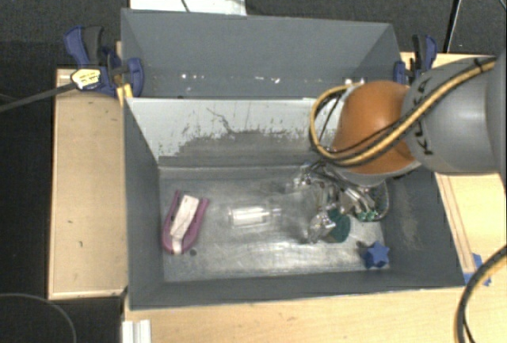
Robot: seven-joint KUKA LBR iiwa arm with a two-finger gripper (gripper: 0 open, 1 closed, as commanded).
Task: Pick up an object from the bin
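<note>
The fingers (318,227) of your gripper (323,232) are low; whether they are open, you cannot tell. A dark green piece (342,229) lies just beside them, on the arm's side.

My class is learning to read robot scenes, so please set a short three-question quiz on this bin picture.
1. Multiple choice: what lies farthest left in the bin? A) a red ball B) a purple-and-white pack C) a yellow cup
2. True or false: the blue piece lies near the bin's front right corner.
3. Short answer: what lies between the purple-and-white pack and the gripper?

Key: 1 B; 2 true; 3 the clear item.
</note>
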